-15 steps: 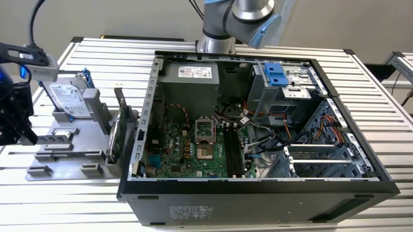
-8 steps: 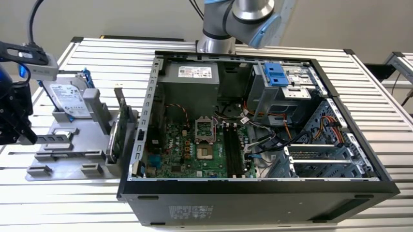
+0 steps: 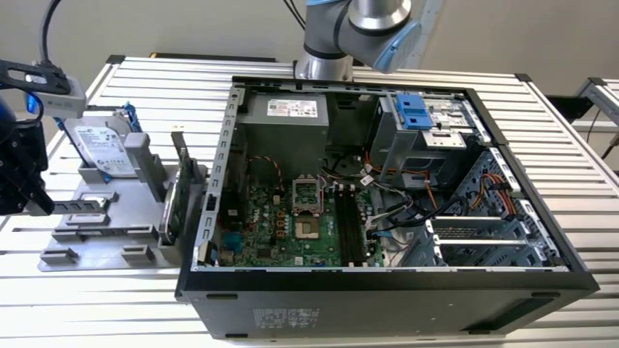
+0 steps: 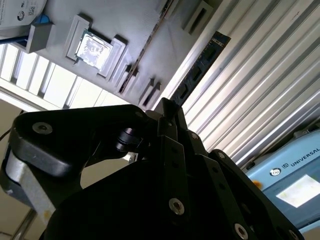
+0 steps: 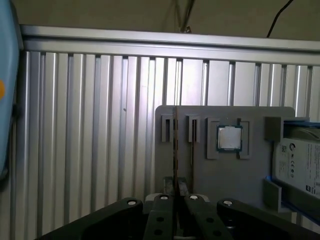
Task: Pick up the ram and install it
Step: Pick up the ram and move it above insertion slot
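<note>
My gripper [image 4: 167,111] is clamped on the flat faces of the ram [image 4: 199,65] near one end. The stick projects past the grey parts tray [image 3: 97,250], well apart from the open case [image 3: 387,290]. I judge it light, stiff and brittle, so avoid twisting. Open room lies above the slatted table [image 5: 100,125]. The case wall is the edge to clear.

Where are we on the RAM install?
Done: pickup looks made. The gripper is shut on the ram at the parts tray. In hand: the ram, held to the exterior view's left of the case. Left: seating it. The motherboard's memory slots look empty.
</note>
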Controlling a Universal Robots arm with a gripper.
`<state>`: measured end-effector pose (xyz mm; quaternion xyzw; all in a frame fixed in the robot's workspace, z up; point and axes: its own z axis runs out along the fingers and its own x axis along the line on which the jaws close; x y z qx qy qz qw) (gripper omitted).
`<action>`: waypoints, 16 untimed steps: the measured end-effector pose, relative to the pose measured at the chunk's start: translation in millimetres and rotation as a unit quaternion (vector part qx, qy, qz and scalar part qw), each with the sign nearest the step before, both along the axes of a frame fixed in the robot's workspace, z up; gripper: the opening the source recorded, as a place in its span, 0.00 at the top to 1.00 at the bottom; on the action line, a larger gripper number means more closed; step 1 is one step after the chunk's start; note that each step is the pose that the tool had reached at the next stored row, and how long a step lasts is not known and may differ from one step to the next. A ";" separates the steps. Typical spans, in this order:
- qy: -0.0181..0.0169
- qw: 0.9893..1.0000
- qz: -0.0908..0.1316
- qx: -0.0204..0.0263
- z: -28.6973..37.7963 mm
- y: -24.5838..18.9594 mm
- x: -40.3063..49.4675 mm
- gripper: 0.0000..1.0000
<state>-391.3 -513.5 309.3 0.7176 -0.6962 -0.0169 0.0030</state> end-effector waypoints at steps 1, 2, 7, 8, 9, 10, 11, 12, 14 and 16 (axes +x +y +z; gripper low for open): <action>0.000 1.000 0.000 0.000 0.7 0.0 0.0 1.00; 0.000 1.000 0.000 0.000 1.4 0.0 0.0 1.00; 0.000 1.000 0.000 0.000 4.9 0.0 0.0 1.00; 0.000 1.000 0.000 0.000 5.6 0.0 0.0 1.00; 0.000 1.000 0.000 0.000 6.4 0.0 0.0 1.00; 0.000 1.000 0.000 0.000 7.0 0.0 0.0 1.00; 0.000 1.000 0.000 0.000 7.7 0.0 0.0 1.00; 0.000 1.000 0.000 0.000 8.3 0.0 0.0 1.00; 0.000 1.000 0.000 0.000 9.3 0.0 0.0 1.00; 0.000 1.000 0.000 0.000 10.4 0.0 0.0 1.00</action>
